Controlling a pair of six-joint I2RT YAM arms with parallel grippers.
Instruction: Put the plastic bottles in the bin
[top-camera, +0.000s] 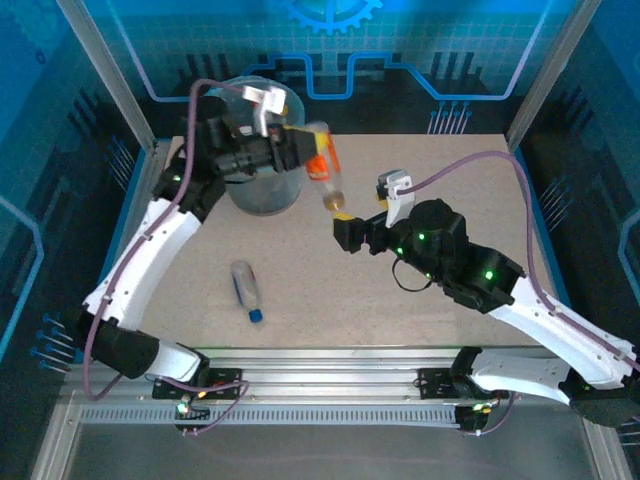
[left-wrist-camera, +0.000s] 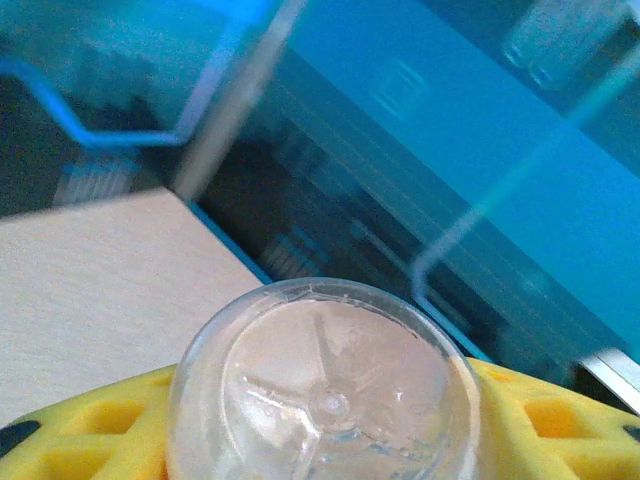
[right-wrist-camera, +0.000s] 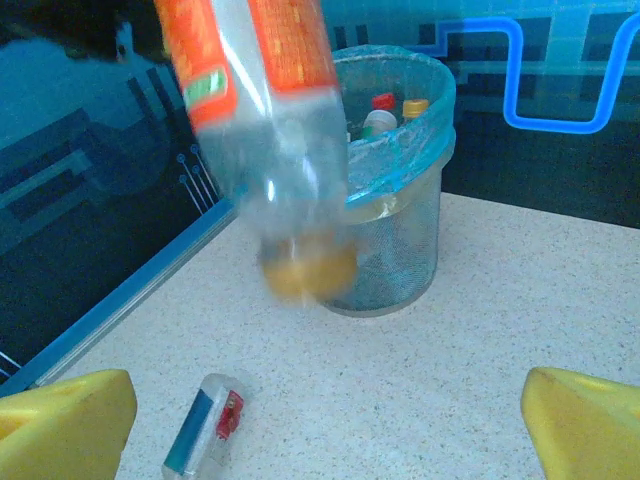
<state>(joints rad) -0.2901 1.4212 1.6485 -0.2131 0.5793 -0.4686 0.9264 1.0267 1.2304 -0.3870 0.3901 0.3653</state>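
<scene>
- Top external view, nearest the arm bases: a clear plastic bottle with a blue cap (top-camera: 245, 288) lies flat on the speckled beige desk (top-camera: 440, 170). It is well apart from both hands. Its long axis runs roughly near to far, with the cap at the near end and turned slightly right.
- The same lying bottle shows in the right wrist view (right-wrist-camera: 205, 435), low and left of centre, with a blue and red label.
- Farther in, the right hand (top-camera: 346, 233) hovers over the middle of the desk. Its yellow fingertips (right-wrist-camera: 60, 420) are spread wide and grasp nothing.
- Just beyond that hand hangs a clear plastic bottle with an orange label and orange cap (top-camera: 323, 165), raised off the desk. It is tilted, with the cap down and pointing near-right toward the right hand, and the base up and away.
- The left hand (top-camera: 298, 150) is clenched on that bottle's base end. The left wrist view shows the clear round base (left-wrist-camera: 325, 400) seated between its yellow fingers (left-wrist-camera: 95, 425).
- Farthest off, the round wire-mesh bin with a pale-blue plastic liner (top-camera: 258, 195) stands upright at the desk's far left, just beside the held bottle. Inside it are bottles with red and yellow caps (right-wrist-camera: 383, 102).
</scene>
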